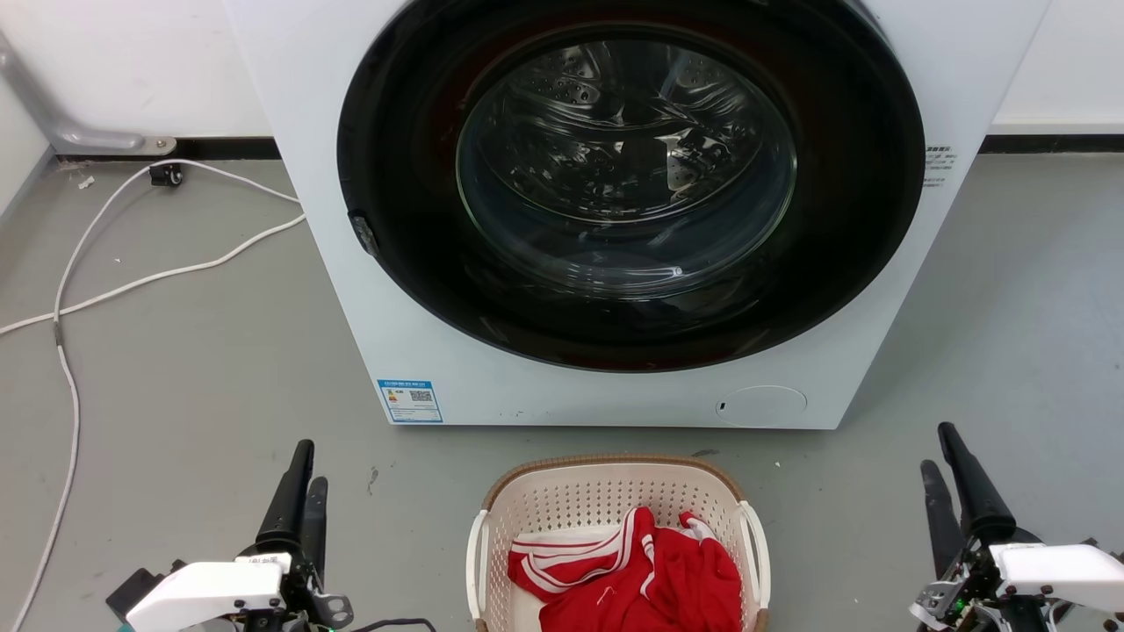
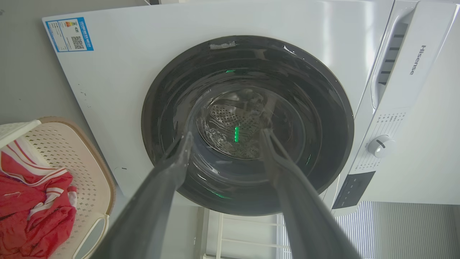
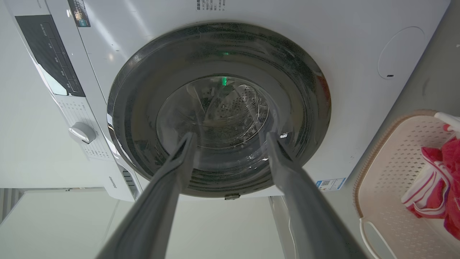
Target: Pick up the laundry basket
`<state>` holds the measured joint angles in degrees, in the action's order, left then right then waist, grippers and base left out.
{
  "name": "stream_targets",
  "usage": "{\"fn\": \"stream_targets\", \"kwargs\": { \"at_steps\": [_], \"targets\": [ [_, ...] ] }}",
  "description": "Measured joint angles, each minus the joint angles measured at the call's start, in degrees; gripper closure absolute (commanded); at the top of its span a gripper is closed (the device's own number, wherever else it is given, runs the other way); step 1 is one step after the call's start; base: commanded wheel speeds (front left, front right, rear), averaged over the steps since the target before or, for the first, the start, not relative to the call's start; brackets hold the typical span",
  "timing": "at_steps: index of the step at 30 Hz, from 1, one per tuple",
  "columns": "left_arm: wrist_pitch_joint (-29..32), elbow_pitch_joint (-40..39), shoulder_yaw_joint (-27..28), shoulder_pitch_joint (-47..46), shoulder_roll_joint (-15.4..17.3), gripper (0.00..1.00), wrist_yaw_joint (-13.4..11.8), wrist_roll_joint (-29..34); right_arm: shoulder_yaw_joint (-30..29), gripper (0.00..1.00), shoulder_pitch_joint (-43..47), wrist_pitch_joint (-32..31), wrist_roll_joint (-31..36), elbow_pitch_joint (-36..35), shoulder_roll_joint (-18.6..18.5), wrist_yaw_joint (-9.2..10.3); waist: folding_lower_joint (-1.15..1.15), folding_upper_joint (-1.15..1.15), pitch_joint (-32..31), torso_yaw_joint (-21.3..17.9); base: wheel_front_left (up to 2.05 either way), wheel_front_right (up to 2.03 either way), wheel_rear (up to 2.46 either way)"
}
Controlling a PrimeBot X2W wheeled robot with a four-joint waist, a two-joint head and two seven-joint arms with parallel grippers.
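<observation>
A: So, where's the laundry basket [image 1: 606, 502]?
B: On the floor [image 1: 193, 386], bottom centre of the head view, just in front of the washing machine [image 1: 342, 290]. Near it, not touching. Upright. Red garment [image 1: 650, 579] with white stripes bunched inside.
A: Grippers?
B: Head view has the left gripper [image 1: 310, 465] lower left and the right gripper [image 1: 936, 448] lower right, one on each side of the basket, both well apart from it. Fingers point up toward the machine.
A: Open or closed?
B: Both spread. In the left wrist view the left gripper [image 2: 226, 133] has a clear gap between its fingers, nothing in it, aimed at the round door [image 2: 248, 108]. Same for the right gripper [image 3: 230, 136] in its own view. Neither has hold of anything.
A: Basket in the wrist cams?
B: Yes. Left cam shows the basket [image 2: 68, 151] at its lower-left edge, right cam shows the basket [image 3: 395, 162] at its lower-right edge. White side handles [image 1: 475, 562] untouched.
A: Anything else down there?
B: White cable [image 1: 132, 281] on the floor left of the machine.
</observation>
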<state>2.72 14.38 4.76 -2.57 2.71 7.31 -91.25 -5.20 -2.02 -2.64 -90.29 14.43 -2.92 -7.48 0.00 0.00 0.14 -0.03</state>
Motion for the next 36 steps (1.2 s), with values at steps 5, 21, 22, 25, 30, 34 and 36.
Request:
{"fn": "stream_targets", "kwargs": {
  "at_steps": [5,21,22,25,30,34,36],
  "targets": [
    [-1.3,-0.1,0.9,0.1,0.0,0.00,0.0,2.1,-0.9,0.00,0.0,1.2,4.0,-0.6,0.0,0.00,0.00,0.00,-0.1,0.0,0.00,0.00,0.00],
    [-5.0,-6.7,3.6,0.3,0.0,0.00,-5.9,15.5,-2.8,0.00,0.0,4.7,26.7,-6.7,0.0,0.00,0.00,0.00,0.0,0.2,0.00,0.00,0.00],
    [-5.1,-7.5,3.6,0.3,0.0,0.00,-6.4,16.6,-2.7,0.00,0.0,5.1,28.2,-7.3,0.0,0.00,0.00,0.00,0.0,0.2,0.00,0.00,0.00],
    [-5.7,-9.9,3.0,0.3,0.0,0.00,-7.5,20.1,-2.5,0.00,0.0,5.7,33.4,-9.6,0.0,0.00,0.00,0.00,0.1,0.3,0.00,0.00,0.00],
    [-6.6,-13.9,0.3,0.8,0.0,0.00,-9.6,29.5,-1.8,0.00,0.0,6.5,42.3,-12.7,0.0,0.00,0.00,0.00,0.2,0.3,0.00,0.00,0.00],
    [-7.5,-16.4,-2.7,0.9,0.0,0.00,-11.3,36.8,-0.7,0.00,0.0,7.3,48.4,-14.9,0.0,0.00,0.00,0.00,0.4,0.2,0.00,0.00,0.00],
    [-7.7,-17.2,-4.2,0.9,0.0,0.00,-11.6,39.8,-0.4,0.00,0.0,7.7,50.6,-15.6,0.1,0.00,0.00,0.00,0.4,0.2,0.00,0.00,0.00]
  ]
}}
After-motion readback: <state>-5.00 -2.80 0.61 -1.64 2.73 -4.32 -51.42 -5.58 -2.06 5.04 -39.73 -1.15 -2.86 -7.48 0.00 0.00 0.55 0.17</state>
